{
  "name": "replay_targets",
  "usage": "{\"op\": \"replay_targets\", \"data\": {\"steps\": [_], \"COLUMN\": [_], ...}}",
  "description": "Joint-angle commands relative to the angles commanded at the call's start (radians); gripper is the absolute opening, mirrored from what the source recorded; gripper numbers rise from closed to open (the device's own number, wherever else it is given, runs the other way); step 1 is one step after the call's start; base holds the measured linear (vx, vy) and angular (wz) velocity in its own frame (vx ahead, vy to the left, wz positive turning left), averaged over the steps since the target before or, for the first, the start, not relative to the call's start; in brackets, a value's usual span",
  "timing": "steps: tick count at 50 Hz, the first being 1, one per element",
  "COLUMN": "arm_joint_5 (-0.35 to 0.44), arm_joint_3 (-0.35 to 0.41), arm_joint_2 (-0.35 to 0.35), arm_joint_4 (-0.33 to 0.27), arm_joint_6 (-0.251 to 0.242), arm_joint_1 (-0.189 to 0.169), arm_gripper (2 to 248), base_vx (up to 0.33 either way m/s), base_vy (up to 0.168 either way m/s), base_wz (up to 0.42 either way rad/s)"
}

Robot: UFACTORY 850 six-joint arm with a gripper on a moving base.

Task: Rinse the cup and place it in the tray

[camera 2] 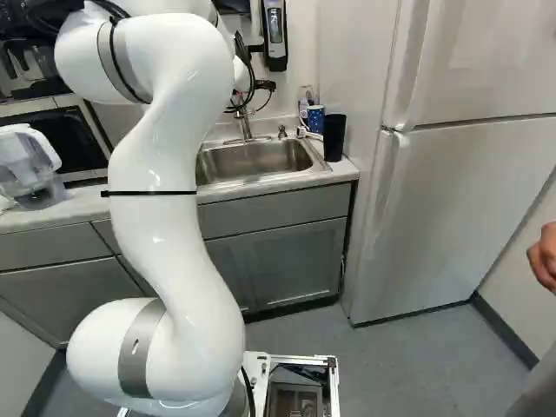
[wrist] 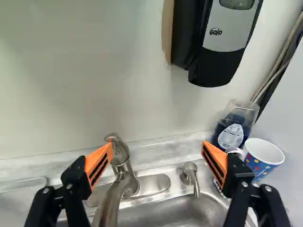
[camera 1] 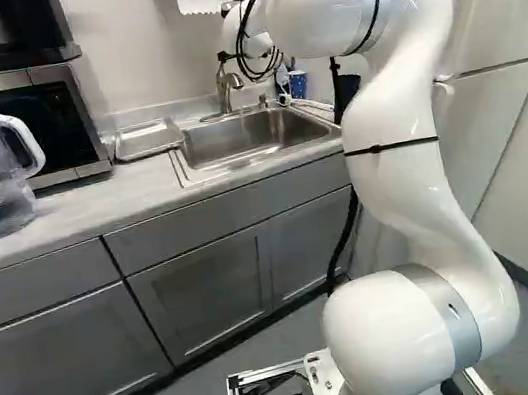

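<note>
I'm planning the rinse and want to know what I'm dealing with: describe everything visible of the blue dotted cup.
The cup is blue with coloured dots outside and white inside, probably paper, with no handle in sight. It stands upright, uncovered, by the far right corner of the sink in the right base view, beside a clear bottle holding dark blue liquid; contact is unclear. The open gripper partly hides it without holding it.
</note>
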Motion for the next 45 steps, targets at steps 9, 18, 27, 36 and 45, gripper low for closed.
{"op": "replay_targets", "data": {"steps": [9,18,27,36,45], "arm_joint_5": [0.01,0.01,0.01,0.01,0.01], "arm_joint_3": [-0.009,-0.009,0.01,0.064,0.123], "arm_joint_2": [-0.007,-0.007,0.008,0.051,0.099], "arm_joint_4": [0.0,0.0,0.0,0.0,0.0], "arm_joint_6": [0.0,0.0,0.0,0.0,0.0], "arm_joint_1": [-0.001,-0.001,0.001,0.007,0.014], "arm_gripper": [247,247,247,247,247], "base_vx": [0.0,0.0,0.0,0.0,0.0], "base_vy": [0.0,0.0,0.0,0.0,0.0], "base_wz": [0.0,0.0,0.0,0.0,0.0]}}
